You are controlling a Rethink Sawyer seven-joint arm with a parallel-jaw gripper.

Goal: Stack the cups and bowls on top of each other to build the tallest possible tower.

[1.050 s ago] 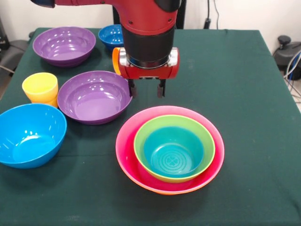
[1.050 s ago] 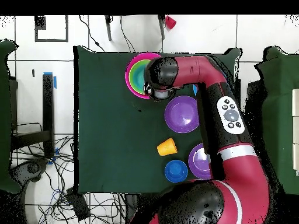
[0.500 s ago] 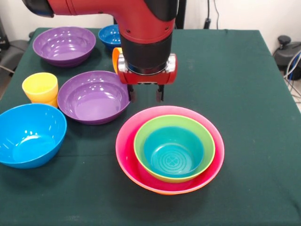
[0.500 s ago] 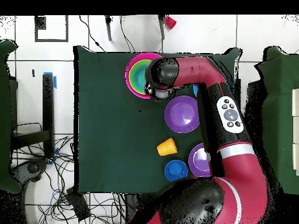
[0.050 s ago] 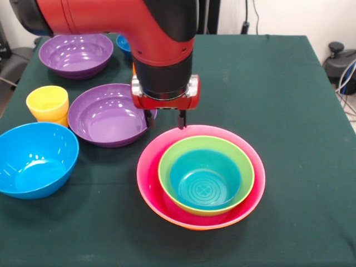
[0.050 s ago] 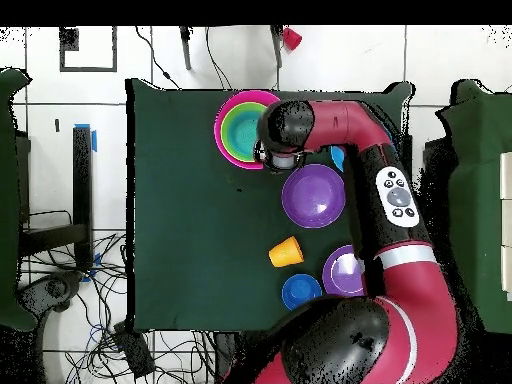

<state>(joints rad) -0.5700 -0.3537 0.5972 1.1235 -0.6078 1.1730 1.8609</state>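
The tower (image 5: 201, 179) stands at front centre: a teal bowl (image 5: 204, 179) inside a green bowl (image 5: 167, 167), inside a large pink bowl (image 5: 149, 167) with an orange rim showing beneath. My gripper (image 5: 164, 120) hangs open and empty just over the pink bowl's far-left rim, beside a purple bowl (image 5: 108, 114). A yellow cup (image 5: 48, 103) stands at the left. A second purple bowl (image 5: 75, 53) and a light blue bowl (image 5: 33, 158) sit apart. In the overhead view the arm (image 6: 300, 125) covers the gripper, and an orange cup (image 6: 286, 252) lies alone on its side.
A small dark-blue bowl (image 6: 301, 292) sits near the robot's side of the green cloth table (image 5: 289, 111); in the front view the arm hides most of it. The table's edges drop off on all sides.
In the front view the gripper has shifted left and slightly lower, from behind the pink bowl towards the gap between it and the purple bowl. It stays open. No bowl or cup has moved.
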